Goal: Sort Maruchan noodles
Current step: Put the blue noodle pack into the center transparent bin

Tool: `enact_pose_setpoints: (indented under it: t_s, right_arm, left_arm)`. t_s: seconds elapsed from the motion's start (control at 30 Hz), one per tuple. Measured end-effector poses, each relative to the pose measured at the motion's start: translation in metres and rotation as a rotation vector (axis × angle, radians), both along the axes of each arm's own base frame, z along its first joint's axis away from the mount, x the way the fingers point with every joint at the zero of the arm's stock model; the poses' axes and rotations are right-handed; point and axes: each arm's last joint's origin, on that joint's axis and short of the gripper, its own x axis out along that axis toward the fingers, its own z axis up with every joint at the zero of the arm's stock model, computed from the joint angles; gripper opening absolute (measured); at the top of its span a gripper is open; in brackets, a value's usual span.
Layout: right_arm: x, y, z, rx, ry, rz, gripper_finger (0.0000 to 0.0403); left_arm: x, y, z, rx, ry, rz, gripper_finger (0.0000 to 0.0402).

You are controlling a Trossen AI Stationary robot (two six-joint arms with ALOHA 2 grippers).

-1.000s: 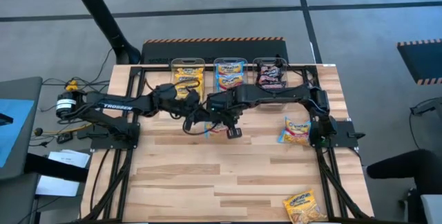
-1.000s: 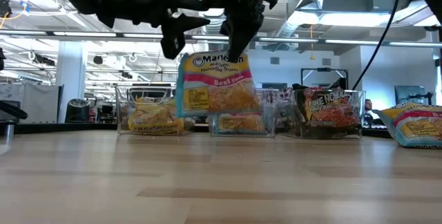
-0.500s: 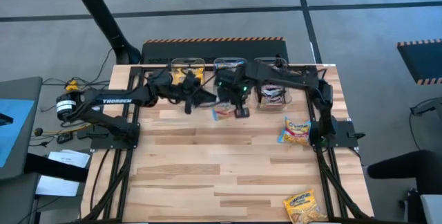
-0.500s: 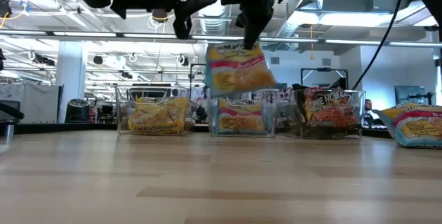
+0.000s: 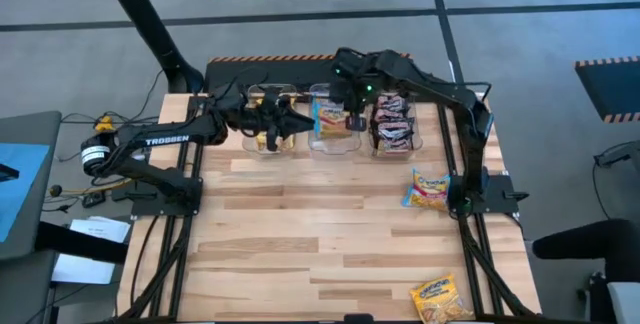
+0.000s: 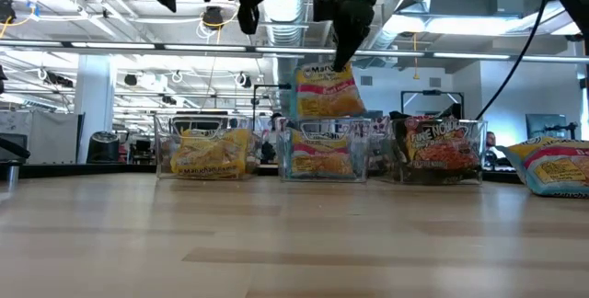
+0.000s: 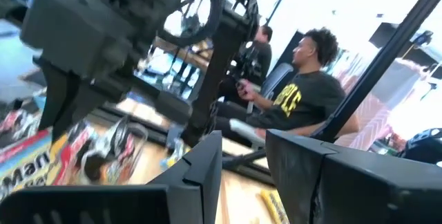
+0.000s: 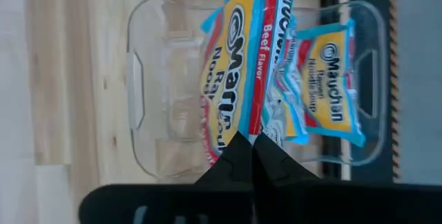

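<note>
A light blue and pink Maruchan noodle packet hangs from my shut right gripper just above the middle clear bin; the right wrist view shows this packet over the bin. That bin holds another blue packet. My left gripper stands open and empty above the gap between the left and middle bins. The left bin holds yellow packets. The right bin holds dark packets. My right gripper pinches the blue and pink packet's upper edge between its two fingers. The fingers come from above, pointing steeply down. The packet hangs below them, slightly tilted and lifted clear, its lower edge just above the middle bin's rim.
A blue packet lies on the table by the right arm's base, also visible in the low view. A yellow packet lies at the near right edge. People sit in the room beyond the table.
My right gripper has carried the blue and pink packet up and toward the table's far edge, from the mid-table to above the middle bin. My left gripper has risen and moved toward the table's far edge, above the gap between the left and middle bins.
</note>
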Motion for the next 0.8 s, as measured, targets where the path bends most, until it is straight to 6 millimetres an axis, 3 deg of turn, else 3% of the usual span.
enact_pose_setpoints:
  t_s: [0.33,0.8]
  right_arm:
    - [0.007,-0.005,-0.009,0.048,-0.049,-0.001,0.0004]
    - [0.012,-0.009,-0.066,0.095,-0.002,-0.059,0.0004]
  left_arm:
    - [0.001,0.001,-0.014,0.016,0.129,0.013,0.0100]
    - [0.001,0.001,-0.015,0.087,0.134,0.020,0.0100]
